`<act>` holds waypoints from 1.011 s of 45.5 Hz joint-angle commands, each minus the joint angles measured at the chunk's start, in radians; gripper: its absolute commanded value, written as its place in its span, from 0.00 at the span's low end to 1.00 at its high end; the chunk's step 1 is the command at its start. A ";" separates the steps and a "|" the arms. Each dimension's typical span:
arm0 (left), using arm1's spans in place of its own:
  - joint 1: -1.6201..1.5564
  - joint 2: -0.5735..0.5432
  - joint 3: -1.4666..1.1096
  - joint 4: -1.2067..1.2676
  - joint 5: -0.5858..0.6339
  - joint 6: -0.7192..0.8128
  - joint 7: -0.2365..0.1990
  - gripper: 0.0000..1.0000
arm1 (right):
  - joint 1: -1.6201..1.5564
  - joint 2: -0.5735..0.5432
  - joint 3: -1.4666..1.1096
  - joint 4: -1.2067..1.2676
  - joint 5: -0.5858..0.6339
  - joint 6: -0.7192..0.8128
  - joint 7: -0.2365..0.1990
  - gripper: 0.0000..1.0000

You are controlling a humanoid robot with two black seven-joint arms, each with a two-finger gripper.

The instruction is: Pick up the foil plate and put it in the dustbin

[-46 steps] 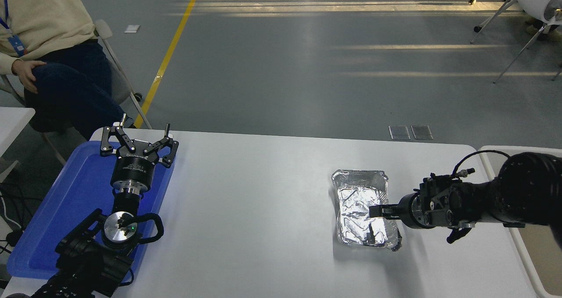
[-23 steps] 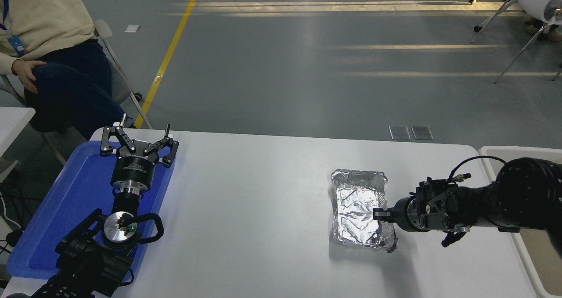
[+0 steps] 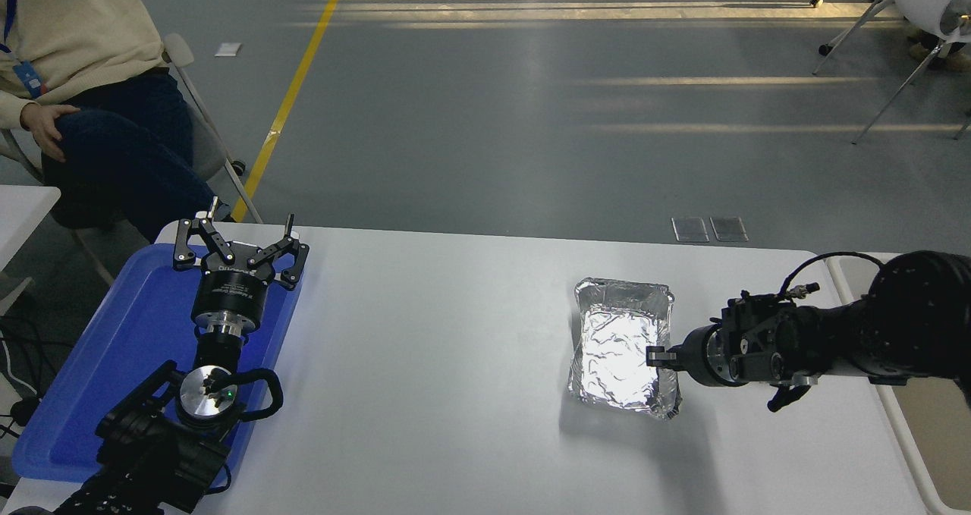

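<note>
The foil plate [image 3: 618, 344] is a shiny, crinkled silver tray with shallow walls, over the white table's right part. The dustbin [image 3: 899, 424] shows its off-white rim and part of its beige inside at the right edge.

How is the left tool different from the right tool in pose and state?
The left tool points away from the camera above the blue tray; the right tool points mostly down, tilted toward the picture's left. The left tool is open and holds nothing; the right tool is shut on the foil plate, at its right wall. Both are black.
</note>
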 commanded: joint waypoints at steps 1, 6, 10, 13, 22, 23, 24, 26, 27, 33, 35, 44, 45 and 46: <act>0.000 0.000 0.000 0.000 0.000 0.000 0.000 1.00 | 0.160 -0.050 0.000 0.167 -0.006 0.006 0.003 0.00; 0.000 0.000 0.000 0.000 0.000 0.000 0.000 1.00 | 0.294 -0.074 -0.004 0.285 -0.006 0.007 0.003 0.00; 0.000 0.000 0.000 0.000 0.000 0.000 0.000 1.00 | 0.393 -0.079 -0.020 0.363 -0.006 0.012 0.003 0.00; 0.000 0.000 0.000 0.000 0.000 0.000 0.000 1.00 | 0.455 -0.079 -0.027 0.397 -0.006 0.047 0.000 0.00; 0.000 0.000 0.000 0.002 0.000 0.000 0.000 1.00 | 0.628 -0.081 -0.059 0.458 -0.007 0.164 -0.006 0.00; 0.000 0.000 0.000 0.002 0.000 0.000 0.000 1.00 | 0.648 -0.081 -0.064 0.464 -0.009 0.175 -0.006 0.00; 0.000 0.000 0.000 0.000 0.000 0.000 0.000 1.00 | 0.666 -0.082 -0.069 0.472 -0.012 0.188 -0.006 0.00; 0.000 0.000 0.000 0.000 0.000 0.000 0.000 1.00 | 0.705 -0.084 -0.075 0.486 -0.021 0.221 -0.006 0.00; 0.000 0.000 0.000 0.000 0.000 0.000 0.000 1.00 | 0.725 -0.085 -0.078 0.494 -0.027 0.237 -0.006 0.00; 0.000 0.000 0.000 0.000 0.000 0.000 0.000 1.00 | 0.823 -0.107 -0.082 0.523 -0.064 0.306 -0.008 0.00; 0.000 0.000 0.000 0.001 0.000 0.000 0.000 1.00 | 0.844 -0.119 -0.084 0.524 -0.069 0.320 -0.008 0.00; 0.000 0.000 0.000 0.000 0.000 0.000 0.000 1.00 | 0.886 -0.153 -0.089 0.524 -0.102 0.369 -0.008 0.00; 0.000 0.000 0.000 0.000 0.000 0.000 0.000 1.00 | 0.888 -0.156 -0.089 0.524 -0.102 0.369 -0.008 0.00; 0.000 0.000 0.000 0.000 0.000 0.000 0.000 1.00 | 0.889 -0.157 -0.090 0.526 -0.102 0.369 -0.008 0.00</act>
